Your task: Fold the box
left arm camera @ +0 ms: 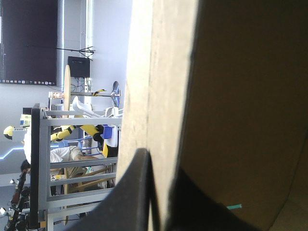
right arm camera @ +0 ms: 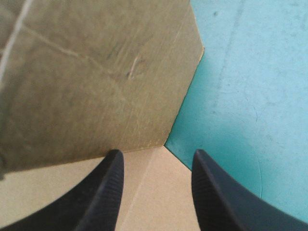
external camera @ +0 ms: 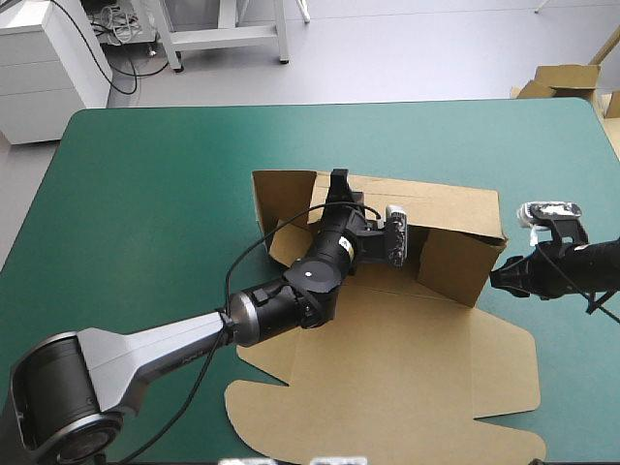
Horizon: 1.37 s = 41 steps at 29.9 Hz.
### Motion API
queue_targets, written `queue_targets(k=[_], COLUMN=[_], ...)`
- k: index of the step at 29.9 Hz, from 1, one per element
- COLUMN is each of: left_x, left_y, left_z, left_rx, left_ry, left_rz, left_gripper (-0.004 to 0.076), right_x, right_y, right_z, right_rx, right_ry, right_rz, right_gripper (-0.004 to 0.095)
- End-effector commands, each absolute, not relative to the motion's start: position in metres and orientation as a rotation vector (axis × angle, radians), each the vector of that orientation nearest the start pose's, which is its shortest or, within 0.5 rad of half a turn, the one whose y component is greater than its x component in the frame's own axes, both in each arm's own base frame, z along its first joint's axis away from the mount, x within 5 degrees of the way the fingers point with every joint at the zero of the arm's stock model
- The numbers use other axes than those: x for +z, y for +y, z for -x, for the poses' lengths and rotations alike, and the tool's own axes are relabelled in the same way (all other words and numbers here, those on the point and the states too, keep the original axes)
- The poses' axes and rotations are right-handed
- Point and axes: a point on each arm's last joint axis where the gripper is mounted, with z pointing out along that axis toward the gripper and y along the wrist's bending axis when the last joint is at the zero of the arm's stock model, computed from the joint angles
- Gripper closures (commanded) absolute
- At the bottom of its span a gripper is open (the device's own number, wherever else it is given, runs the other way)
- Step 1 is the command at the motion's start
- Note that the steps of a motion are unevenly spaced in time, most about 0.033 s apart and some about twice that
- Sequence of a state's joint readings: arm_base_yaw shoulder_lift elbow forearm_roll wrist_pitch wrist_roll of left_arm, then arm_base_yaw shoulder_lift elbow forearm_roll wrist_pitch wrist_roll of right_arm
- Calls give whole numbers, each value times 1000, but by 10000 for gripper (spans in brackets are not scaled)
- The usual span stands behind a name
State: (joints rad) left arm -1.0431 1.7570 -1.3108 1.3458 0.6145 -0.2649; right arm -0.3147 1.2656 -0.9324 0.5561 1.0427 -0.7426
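**Left fingers clamped on the box's back wall; right fingers spread beside its right wall.**

Your box [external camera: 387, 329] sits just right of the middle of the teal-green surface [external camera: 145, 194]. Its long axis runs 9 to 3 o'clock, with the back wall [external camera: 446, 205] raised at 12 and the lid lying flat toward 6. Your left gripper [external camera: 339, 186] reaches in from 7 o'clock, and its black fingers pinch the top edge of that back wall, board between them. Your right gripper [external camera: 500, 278] hangs just off the right wall [external camera: 450, 263], fingers apart and holding nothing. That wall lies at 9 o'clock from them, so this arm is the nearer one to it. By my judgement, the coming move is a short push toward 9 o'clock.
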Motion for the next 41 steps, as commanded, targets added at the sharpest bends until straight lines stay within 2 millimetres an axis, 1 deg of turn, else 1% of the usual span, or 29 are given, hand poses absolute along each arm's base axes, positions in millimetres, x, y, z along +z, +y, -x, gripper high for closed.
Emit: queue_targets(k=[1, 5, 8, 11, 15, 18, 20, 22, 24, 26, 30, 33, 34, 35, 37, 41], left_x=[290, 290, 290, 290, 290, 290, 290, 290, 290, 290, 290, 290, 290, 290, 290, 290], left_y=[-318, -318, -318, -319, -319, -319, -319, -319, -319, -319, -319, -319, -319, -319, -319, -319], left_z=[-240, -240, -240, -240, -240, -240, -240, -239, -239, -239, -239, -239, -239, -239, -239, -239], left_rx=[525, 524, 521, 517, 518, 523, 523, 521, 521, 519, 520, 520, 515, 513, 514, 524], left_ry=[1418, 1418, 1416, 1413, 1412, 1406, 1406, 1405, 1405, 1404, 1402, 1402, 1399, 1398, 1396, 1385], left_rz=[-1515, -1515, -1516, -1517, -1518, -1525, -1525, -1525, -1525, -1526, -1526, -1526, -1527, -1528, -1528, -1541], left_gripper=[731, 731, 731, 731, 732, 732, 731, 731, 731, 731, 731, 731, 731, 731, 731, 731], right_x=[298, 301, 302, 305, 311, 310, 307, 306, 301, 294, 273, 260, 259, 257, 256, 258], right_y=[-29, -26, -25, -24, -18, -14, -12, -5, 1, 5, 4, 4, 4, 4, 5, 7], right_z=[-228, -230, -231, -235, -238, -239, -239, -240, -241, -242, -238, -234, -234, -235, -236, -237], right_rx=[395, 410, 416, 424, 524, 485, 440, 420, 411, 392, 369, 365, 358, 359, 378, 393], right_ry=[2504, 2439, 2414, 2376, 2306, 2306, 2327, 2325, 2317, 2315, 2350, 2364, 2355, 2337, 2305, 2268], right_rz=[352, 424, 436, 391, 319, 400, 422, 477, 499, 484, 429, 398, 397, 382, 353, 364], right_gripper=[497, 497, 497, 496, 496, 497, 497, 496, 496, 497, 497, 499, 506, 529, 605, 848])
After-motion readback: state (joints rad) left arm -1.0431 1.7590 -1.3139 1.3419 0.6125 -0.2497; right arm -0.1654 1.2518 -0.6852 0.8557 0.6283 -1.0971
